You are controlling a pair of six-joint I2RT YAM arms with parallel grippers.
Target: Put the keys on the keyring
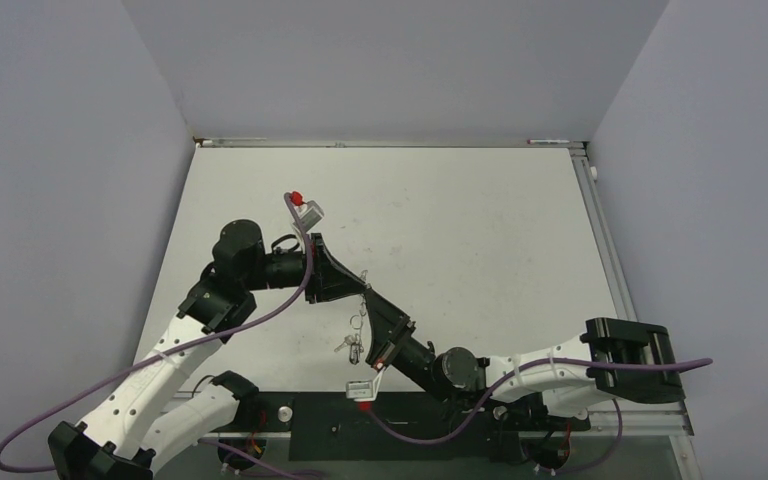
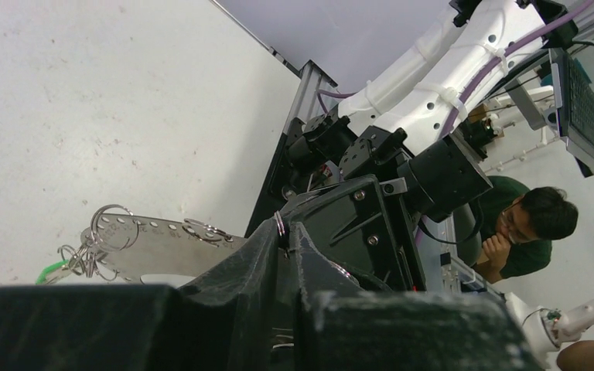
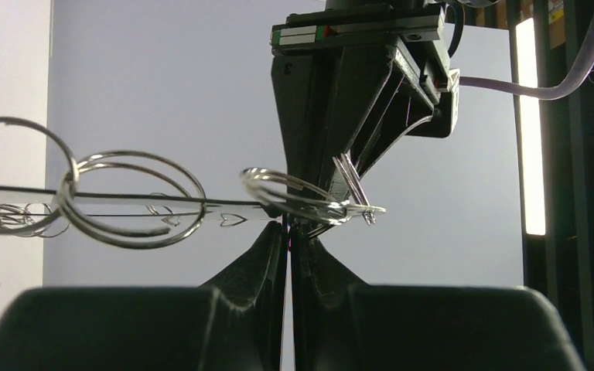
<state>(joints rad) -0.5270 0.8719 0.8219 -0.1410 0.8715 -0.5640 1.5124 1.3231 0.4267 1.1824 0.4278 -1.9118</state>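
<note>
A flat metal strip [image 3: 232, 210] with small holes hangs in the air between my two grippers, with several steel rings threaded on it. My right gripper [image 3: 288, 226] is shut on the strip's edge, near its right end. My left gripper [image 2: 285, 228] comes in from the opposite side and pinches a small keyring [image 2: 280, 223] upright between its fingertips, right by the right gripper [image 2: 356, 220]. In the top view the two grippers meet above the table's near middle, left [image 1: 357, 283] and right [image 1: 372, 306]. The keys [image 1: 351, 346] dangle as a small silvery cluster below the strip.
The white table [image 1: 480, 230] has grey walls on three sides and a metal rail [image 1: 600, 240] along its right edge. A black strip [image 1: 360, 425] lies by the arm bases. A person [image 2: 526, 224] sits beyond the near edge.
</note>
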